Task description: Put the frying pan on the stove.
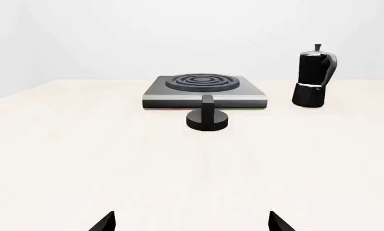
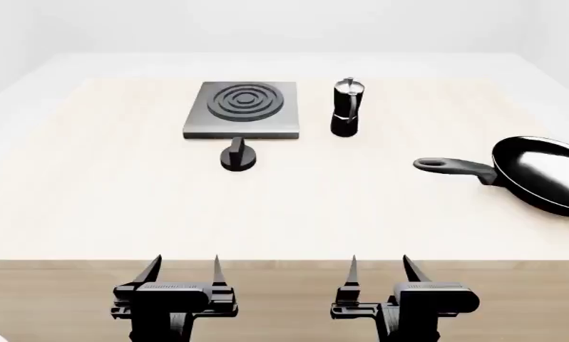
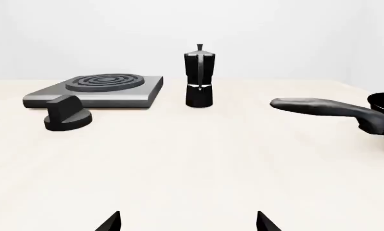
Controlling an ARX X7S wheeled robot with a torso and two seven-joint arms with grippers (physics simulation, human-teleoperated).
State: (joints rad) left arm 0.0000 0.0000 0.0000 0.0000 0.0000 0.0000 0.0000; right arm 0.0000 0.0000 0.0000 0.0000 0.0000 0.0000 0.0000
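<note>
Both sets of jaws apart, nothing between them. Left gripper (image 2: 182,267) and right gripper (image 2: 378,267) parked side by side at the near edge of the pale wooden table (image 2: 94,199), fingertips pointing forward over the tabletop, touching no object.

Frying pan (image 2: 549,174) well off to the right on the table, partly cut by the head view's right edge — glossy black bowl, long black handle stretched toward the left, loop end nearest the table's middle. Pan resting flat on the wood, well apart from the stove (image 2: 242,109) and not on it.

Stove at the far middle-left: square grey plate, dark concentric ring burner on top, nothing sitting on it. Small black round knob (image 2: 238,156) just in front of its near edge, close but apart. Black-and-silver moka pot (image 2: 346,107) upright just to the right of the stove, between stove and pan, nearer the stove.

Right wrist view: pan handle (image 3: 320,107) visible, bowl mostly out of frame. Left wrist view: stove, knob and moka pot only — fingertips just showing at the lower edge.
</note>
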